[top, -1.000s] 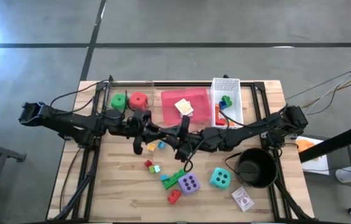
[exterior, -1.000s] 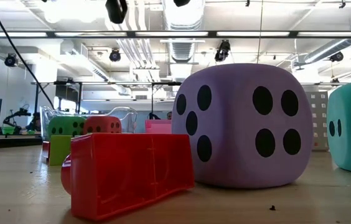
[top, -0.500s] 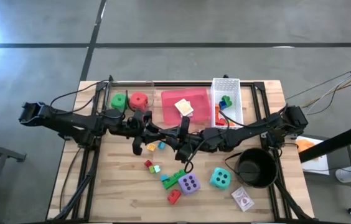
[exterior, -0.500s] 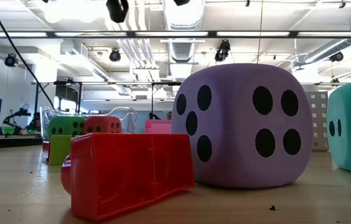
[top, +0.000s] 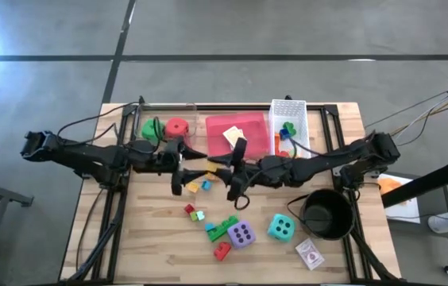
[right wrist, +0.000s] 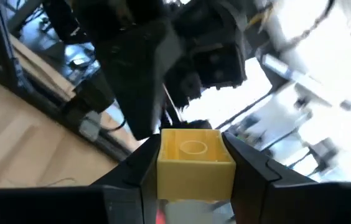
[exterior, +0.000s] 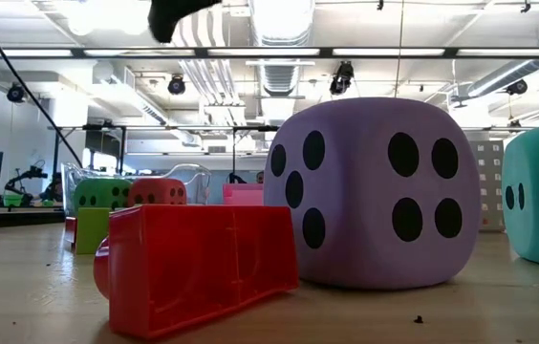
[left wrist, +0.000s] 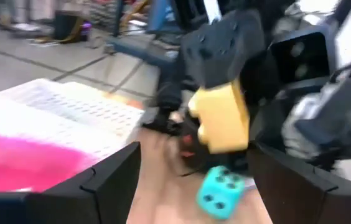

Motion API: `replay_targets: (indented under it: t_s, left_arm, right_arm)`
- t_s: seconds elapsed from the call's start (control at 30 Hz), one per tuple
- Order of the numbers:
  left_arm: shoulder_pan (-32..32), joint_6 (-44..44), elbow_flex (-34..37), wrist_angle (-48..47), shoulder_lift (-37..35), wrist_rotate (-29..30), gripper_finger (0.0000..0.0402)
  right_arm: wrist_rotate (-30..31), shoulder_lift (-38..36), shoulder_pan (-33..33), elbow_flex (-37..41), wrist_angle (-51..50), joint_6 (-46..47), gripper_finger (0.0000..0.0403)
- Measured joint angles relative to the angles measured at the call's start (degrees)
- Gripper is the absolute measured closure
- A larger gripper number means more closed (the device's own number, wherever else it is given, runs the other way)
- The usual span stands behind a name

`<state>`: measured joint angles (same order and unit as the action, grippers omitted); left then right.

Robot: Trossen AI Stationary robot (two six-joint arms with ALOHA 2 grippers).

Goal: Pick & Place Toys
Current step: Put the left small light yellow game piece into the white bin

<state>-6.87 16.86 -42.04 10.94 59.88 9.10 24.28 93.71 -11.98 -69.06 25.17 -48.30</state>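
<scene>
Above the table's middle my right gripper (right wrist: 194, 155) is shut on a small yellow brick (right wrist: 194, 165). The brick also shows in the left wrist view (left wrist: 220, 118), just ahead of my left gripper (left wrist: 194, 180), which faces it with open fingers that hold nothing. From above, my left gripper (top: 195, 163) and my right gripper (top: 222, 165) point at each other. Small bricks (top: 198, 186) lie on the table below them. A purple die (top: 241, 233), a teal die (top: 280, 227), a green brick (top: 222, 229) and a red brick (top: 222, 251) rest on the near half of the table. My right gripper pinches the yellow brick by two opposite side faces (right wrist: 163, 163) between its two fingers. The fingers come in about level from the table's right. The brick is lifted clear of the table, and one round tube in its hollow underside shows to the wrist camera.
A green die (top: 152, 128) and a red die (top: 177, 127) sit in a clear bin at the far left. Beside it stands a pink tray (top: 256, 139), then a white mesh basket (top: 295, 111) with bricks. A black pot (top: 326, 213) and a card pack (top: 310, 254) are at the near right.
The two grippers, close together before, have drawn a little apart above the table's middle. My left one has eased slightly toward the table's far edge. My right wrist has rolled. The yellow brick now shows in the gap between them, at my right gripper's fingers.
</scene>
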Motion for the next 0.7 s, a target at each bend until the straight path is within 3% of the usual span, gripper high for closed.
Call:
replay_targets:
  t_s: [0.17, 0.37, 0.57, 0.7]
  left_arm:
    - [0.1, 3.0, 0.0, -12.8, -3.1, 8.5, 0.0102]
    - [0.1, 4.6, 0.4, -24.2, -4.8, 18.5, 0.0102]
    - [0.1, 4.3, 1.4, -26.9, -4.5, 19.9, 0.0102]
    - [0.1, 4.0, 1.4, -27.7, -5.0, 20.1, 0.0102]
  right_arm:
    - [-1.0, -5.9, 2.6, 0.0, -11.2, 16.2, 0.0275]
    - [-0.9, -15.6, 7.4, 0.0, -33.4, 39.0, 0.0275]
    - [-0.8, -22.2, 15.4, 0.0, -60.9, 65.7, 0.0275]
    - [-0.9, -23.3, 20.5, 0.0, -76.4, 76.1, 0.0275]
